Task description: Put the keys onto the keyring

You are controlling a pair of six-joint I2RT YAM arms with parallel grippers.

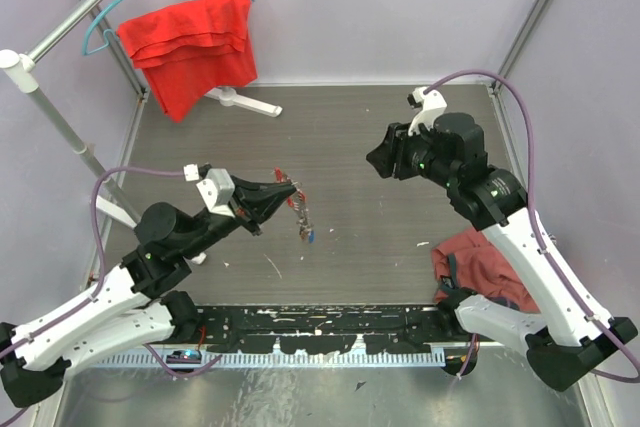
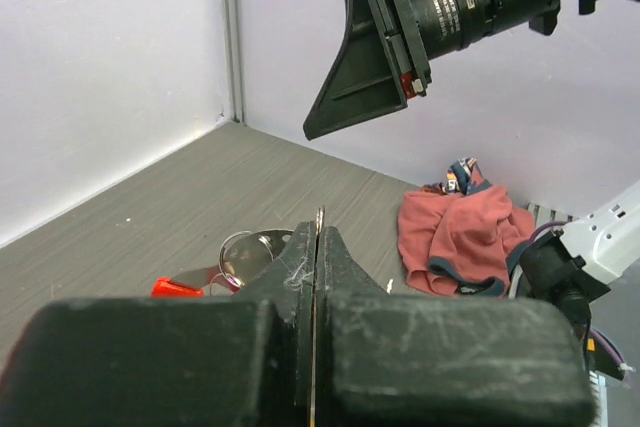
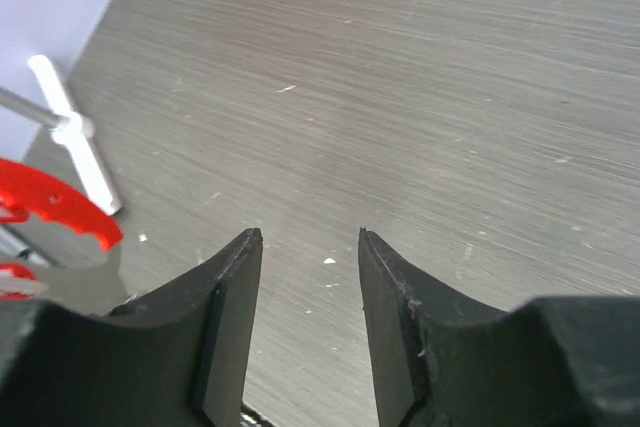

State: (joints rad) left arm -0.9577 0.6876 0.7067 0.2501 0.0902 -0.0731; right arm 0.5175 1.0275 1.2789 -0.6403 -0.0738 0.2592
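My left gripper [image 1: 280, 190] hovers over the middle left of the table, shut on a thin metal edge that I take for the keyring [image 2: 320, 215]. From it hang the keys [image 1: 303, 217], with a red tag near the fingers and a blue tag lowest. In the left wrist view a silver ring [image 2: 243, 252], a silver key head and a red tag [image 2: 176, 287] show just left of the shut jaws. My right gripper [image 1: 378, 158] hangs in the air to the right of the keys, apart from them. It is open [image 3: 310, 237] with only bare table between its fingers.
A crumpled red-pink cloth [image 1: 475, 265] lies at the near right by the right arm. A red cloth [image 1: 190, 47] hangs on a teal hanger on the white stand [image 1: 245, 102] at the back left. A black rail [image 1: 320, 332] runs along the near edge.
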